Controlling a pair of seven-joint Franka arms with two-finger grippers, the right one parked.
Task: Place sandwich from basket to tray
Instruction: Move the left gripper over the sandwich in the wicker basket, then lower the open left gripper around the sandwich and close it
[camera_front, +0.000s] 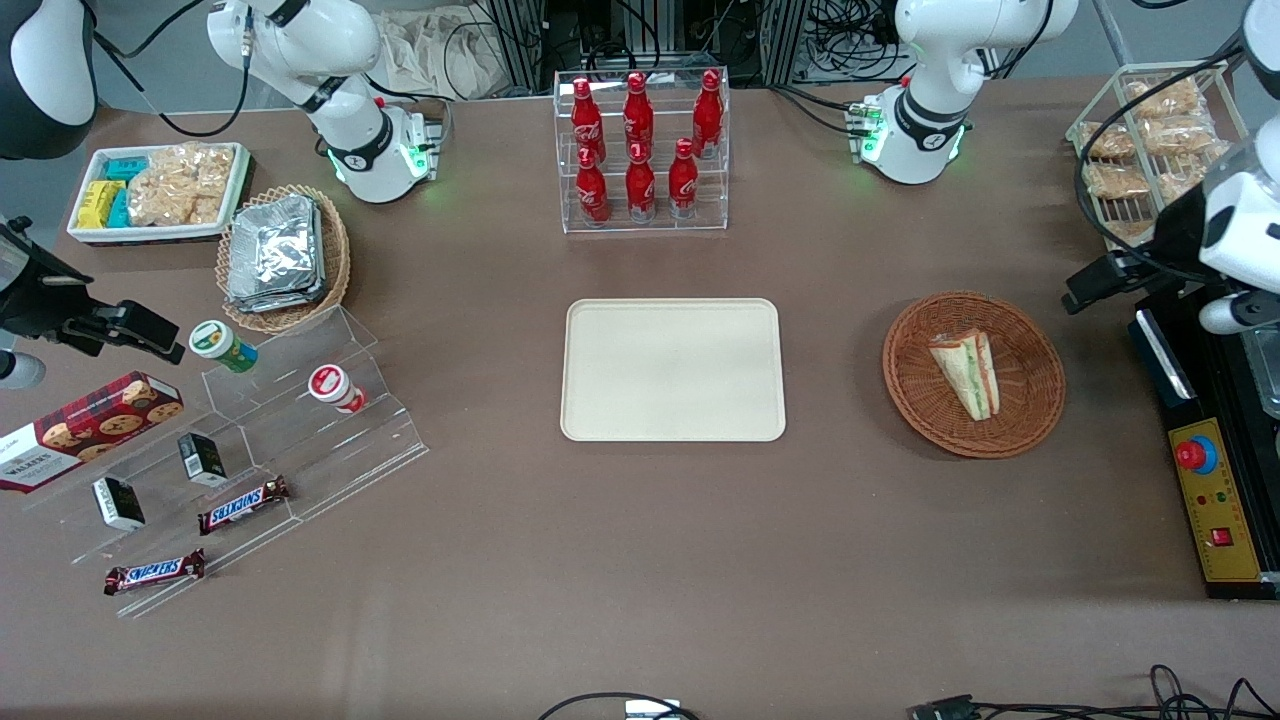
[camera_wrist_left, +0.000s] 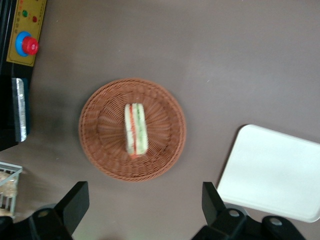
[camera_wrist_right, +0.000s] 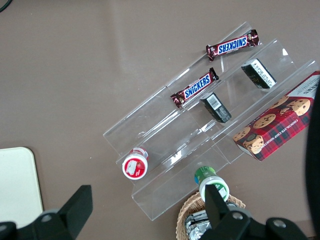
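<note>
The gripper (camera_wrist_left: 142, 210) hangs high with fingers spread wide, empty; the sandwich (camera_wrist_left: 135, 129) lies in the basket (camera_wrist_left: 100, 150) below, its narrow width running across the gap between the fingers.

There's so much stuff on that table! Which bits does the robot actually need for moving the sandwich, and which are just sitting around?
Needed for the job:
- sandwich, lying in the basket
- tray, bare
- gripper, jaws open, above the table beside the basket

Just lying about:
- cola bottles
- Snickers bars
- cookie box
- foil packets
</note>
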